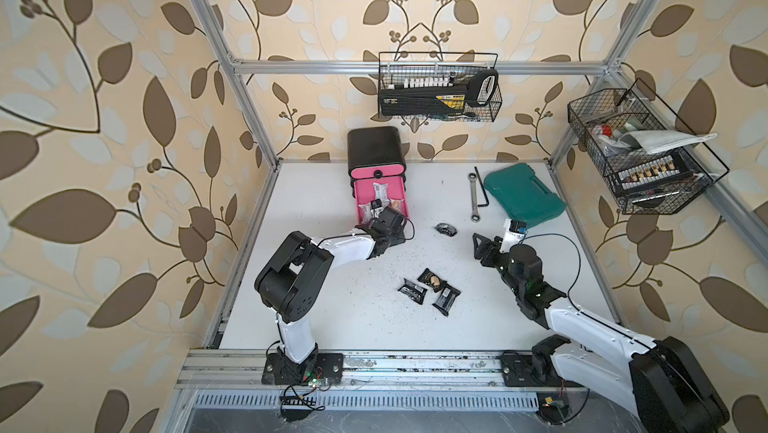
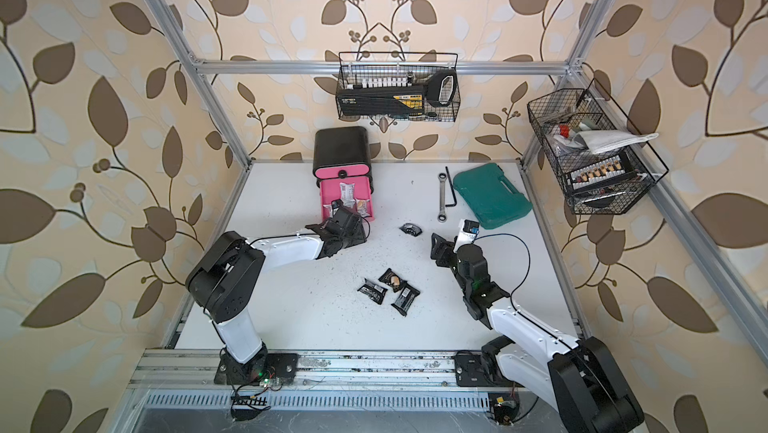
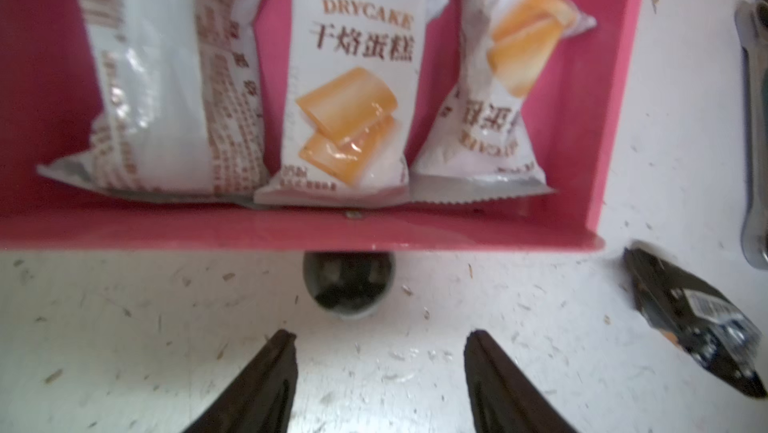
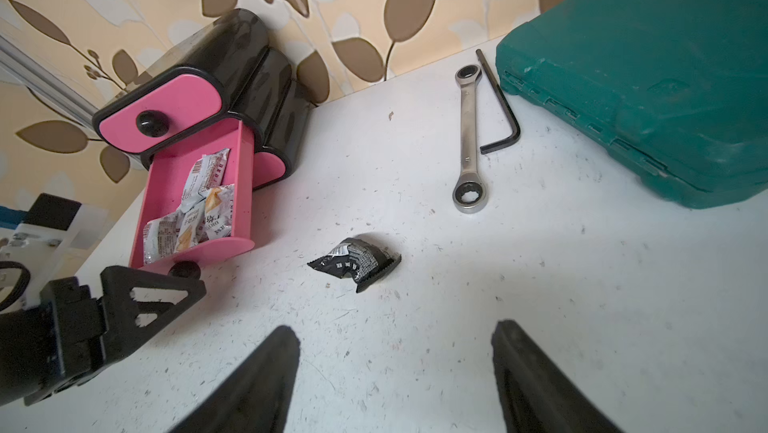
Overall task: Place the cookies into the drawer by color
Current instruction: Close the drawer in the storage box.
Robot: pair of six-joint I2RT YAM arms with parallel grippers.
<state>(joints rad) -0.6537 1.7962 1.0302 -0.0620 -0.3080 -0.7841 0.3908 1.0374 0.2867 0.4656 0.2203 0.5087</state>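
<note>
The drawer (image 1: 376, 151) is a black cabinet with pink fronts at the back of the table. Its middle tray (image 3: 582, 127) is pulled out and holds four white cookies (image 3: 349, 90), also seen in a top view (image 1: 380, 192). My left gripper (image 3: 380, 337) stands open just in front of the tray's black knob (image 3: 348, 285), with nothing between its fingers. One black cookie (image 1: 445, 229) lies alone mid-table, ahead of my open, empty right gripper (image 4: 397, 331). Three more black cookies (image 1: 430, 289) lie grouped nearer the front.
A teal tool case (image 1: 523, 194), a ratchet wrench (image 1: 472, 198) and a hex key (image 1: 482, 192) lie at the back right. Wire baskets (image 1: 440, 90) (image 1: 640, 152) hang on the walls. Crumbs dot the white table (image 1: 332, 318).
</note>
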